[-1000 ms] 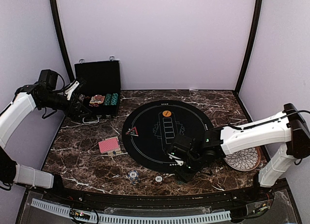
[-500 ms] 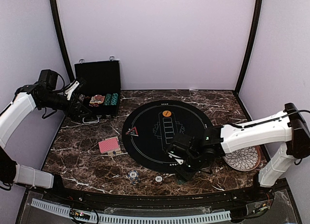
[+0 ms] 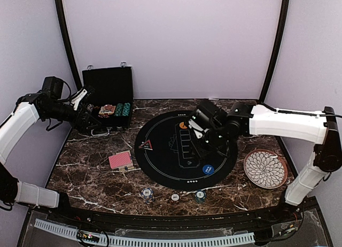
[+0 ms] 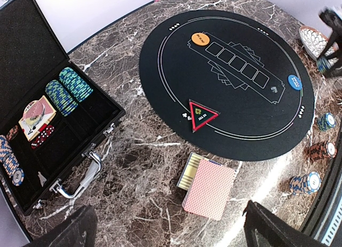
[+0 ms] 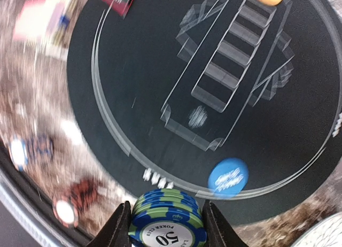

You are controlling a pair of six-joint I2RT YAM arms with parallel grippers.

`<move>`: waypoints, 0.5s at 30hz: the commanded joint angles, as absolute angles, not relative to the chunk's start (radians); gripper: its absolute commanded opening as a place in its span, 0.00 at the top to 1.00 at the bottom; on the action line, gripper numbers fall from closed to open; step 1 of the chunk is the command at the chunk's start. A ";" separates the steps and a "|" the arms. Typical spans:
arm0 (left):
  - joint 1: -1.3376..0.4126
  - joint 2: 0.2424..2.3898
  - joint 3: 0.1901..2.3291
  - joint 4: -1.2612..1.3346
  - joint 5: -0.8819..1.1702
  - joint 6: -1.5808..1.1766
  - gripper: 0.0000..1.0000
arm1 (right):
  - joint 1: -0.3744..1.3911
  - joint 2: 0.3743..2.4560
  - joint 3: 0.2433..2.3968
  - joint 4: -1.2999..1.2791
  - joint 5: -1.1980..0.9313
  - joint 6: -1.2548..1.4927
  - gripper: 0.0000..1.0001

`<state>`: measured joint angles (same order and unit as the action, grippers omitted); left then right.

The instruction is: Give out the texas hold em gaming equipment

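Green-blue striped chips (image 5: 165, 207) (mat (image 5: 133, 70) black).

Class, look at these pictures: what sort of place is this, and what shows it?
Likely a robot test cell set up for poker: plain walls close round a marble table, two arms reach over it, and a poker mat and an open chip case lie on it.

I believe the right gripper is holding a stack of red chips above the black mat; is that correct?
Not quite: the stack of chips in the right gripper is green and blue, not red, as the right wrist view shows. It is indeed held above the black mat.
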<state>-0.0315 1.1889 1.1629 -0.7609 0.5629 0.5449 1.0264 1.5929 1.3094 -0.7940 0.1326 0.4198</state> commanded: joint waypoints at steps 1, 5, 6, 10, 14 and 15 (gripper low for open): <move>-0.037 1.166 1.171 -0.776 0.573 0.547 0.01 | 0.923 1.689 1.432 -0.755 0.184 0.389 0.98; -0.036 1.170 1.171 -0.776 0.579 0.545 0.01 | 0.828 1.827 1.553 -0.725 0.203 0.353 0.98; -0.036 1.171 1.172 -0.778 0.580 0.544 0.01 | 0.807 1.860 1.582 -0.716 0.204 0.345 0.98; -0.038 1.170 1.173 -0.779 0.584 0.541 0.01 | 0.723 1.994 1.702 -0.693 0.200 0.329 0.98; -0.041 1.166 1.166 -0.773 0.583 0.535 0.01 | 0.658 2.121 1.797 -0.654 0.163 0.327 0.98; -0.041 1.166 1.167 -0.774 0.582 0.534 0.01 | 0.649 2.154 1.832 -0.660 0.168 0.322 0.98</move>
<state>-0.0334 1.1889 1.1629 -0.7609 0.5644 0.5388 0.6907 2.0701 1.7210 -0.7124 0.1753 0.3443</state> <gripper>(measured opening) 0.987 0.384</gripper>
